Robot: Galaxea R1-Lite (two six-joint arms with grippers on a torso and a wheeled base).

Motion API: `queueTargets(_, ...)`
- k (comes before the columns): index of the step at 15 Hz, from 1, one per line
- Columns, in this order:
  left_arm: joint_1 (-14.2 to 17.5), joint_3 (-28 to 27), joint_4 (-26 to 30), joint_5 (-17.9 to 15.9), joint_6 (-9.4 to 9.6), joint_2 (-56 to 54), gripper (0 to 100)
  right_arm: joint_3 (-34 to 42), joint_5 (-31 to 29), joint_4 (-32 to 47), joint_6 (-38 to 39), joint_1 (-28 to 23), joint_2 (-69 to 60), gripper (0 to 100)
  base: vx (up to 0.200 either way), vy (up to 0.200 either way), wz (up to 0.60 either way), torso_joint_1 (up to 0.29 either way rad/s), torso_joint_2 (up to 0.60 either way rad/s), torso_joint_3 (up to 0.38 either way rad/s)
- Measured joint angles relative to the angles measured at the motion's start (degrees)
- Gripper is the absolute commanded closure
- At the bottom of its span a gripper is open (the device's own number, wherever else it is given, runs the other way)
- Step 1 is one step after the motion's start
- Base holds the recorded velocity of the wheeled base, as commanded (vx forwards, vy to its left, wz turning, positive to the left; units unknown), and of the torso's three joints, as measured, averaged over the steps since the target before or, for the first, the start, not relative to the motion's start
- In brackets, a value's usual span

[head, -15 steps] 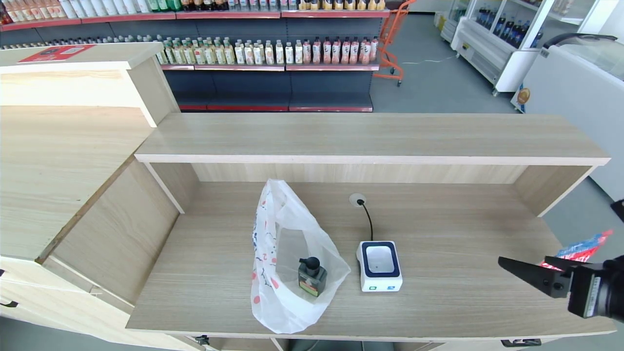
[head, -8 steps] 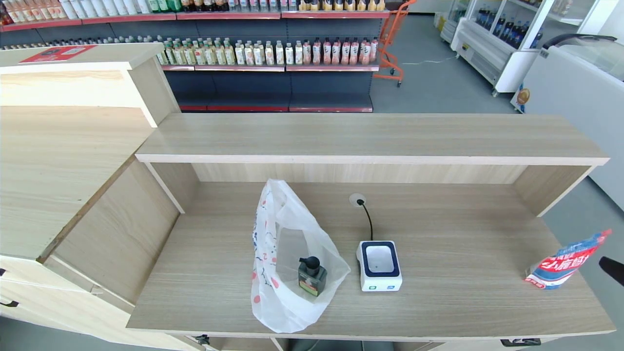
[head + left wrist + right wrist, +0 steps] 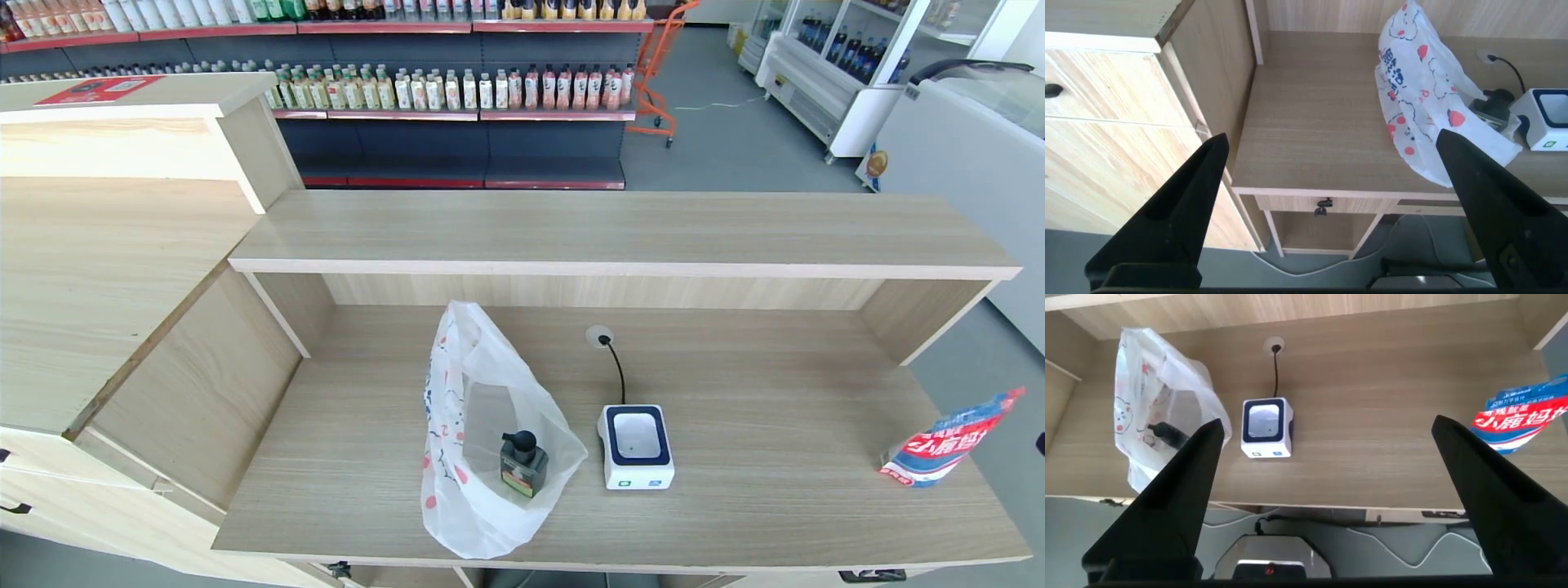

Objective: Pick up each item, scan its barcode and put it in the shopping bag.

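Observation:
A white shopping bag (image 3: 482,433) with red prints lies open on the lower counter (image 3: 775,392). A dark pump bottle (image 3: 522,464) stands inside it. Just right of the bag sits the white and blue scanner (image 3: 635,445) on its black cable. A blue and red snack packet (image 3: 947,445) leans at the counter's right end. My left gripper (image 3: 1331,212) hangs open off the counter's left front corner, the bag (image 3: 1413,90) well beyond it. My right gripper (image 3: 1331,506) is open and empty, high up and drawn back to the right, out of the head view.
A raised wooden ledge (image 3: 620,233) runs along the back of the counter, and a taller wooden unit (image 3: 122,269) walls its left side. Shop shelves with bottles (image 3: 457,86) and freezers (image 3: 963,122) stand in the room behind.
The right gripper has drawn back to the right and out of the head view, uncovering the snack packet at the counter's right end. Bag, bottle and scanner have not moved.

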Motion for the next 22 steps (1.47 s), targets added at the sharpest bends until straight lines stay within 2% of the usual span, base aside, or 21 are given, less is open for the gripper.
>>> queueTargets(4,0.0,0.0,0.02,-0.02,-0.04,0.0,0,-1.6,-0.05,2.17,3.25,0.0,0.28,0,0.0,-0.2,0.0,0.001,0.0,0.0)
queueTargets(8,0.02,0.0,0.05,-0.02,0.07,0.0,0,-4.62,-0.05,8.94,9.06,0.02,0.39,0,0.0,-0.2,0.0,0.005,0.0,0.004)
queueTargets(11,0.02,0.0,0.05,0.05,-0.06,0.0,0,-6.12,0.0,11.75,10.65,0.02,0.12,0,0.0,-0.2,0.0,0.002,0.01,-0.002)
queueTargets(17,0.02,0.0,-0.02,0.0,-0.33,0.0,0,-8.18,-0.09,13.39,17.6,-0.22,1.39,0,0.0,-0.2,0.0,0.004,0.0,0.002)
queueTargets(22,0.02,0.0,0.0,-0.09,-0.12,0.0,0,-15.37,-0.68,20.42,30.84,-7.07,10.07,0,0.0,-0.04,0.0,0.0,0.0,0.0)
